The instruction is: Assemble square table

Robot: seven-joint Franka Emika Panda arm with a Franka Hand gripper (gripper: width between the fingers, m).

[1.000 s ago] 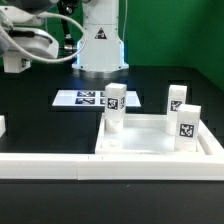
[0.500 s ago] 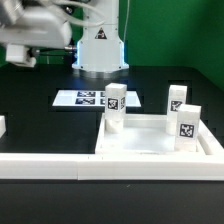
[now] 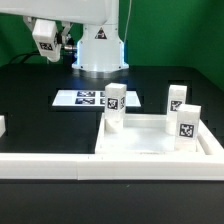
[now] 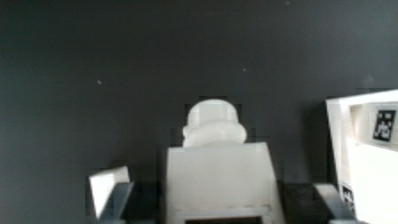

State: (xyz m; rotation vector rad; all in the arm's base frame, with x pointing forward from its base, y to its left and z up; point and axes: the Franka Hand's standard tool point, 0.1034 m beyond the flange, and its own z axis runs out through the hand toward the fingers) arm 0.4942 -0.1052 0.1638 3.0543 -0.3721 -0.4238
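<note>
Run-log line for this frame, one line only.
gripper: shut on held leg post | position: raised above table, away from tabletop | three other leg posts upright on tabletop

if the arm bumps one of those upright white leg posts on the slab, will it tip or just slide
Probably tips: the leg post stands tall on a narrow base. If it is only resting on the square table, a high push would likely topple it. It looks like rigid plastic, so it should not bend, and its smooth surface might slide if pushed low.

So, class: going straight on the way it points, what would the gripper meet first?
Probably the bare black tabletop: the gripper points down, and the leg post it holds aims at open surface. A tagged white part sits off to one side.
</note>
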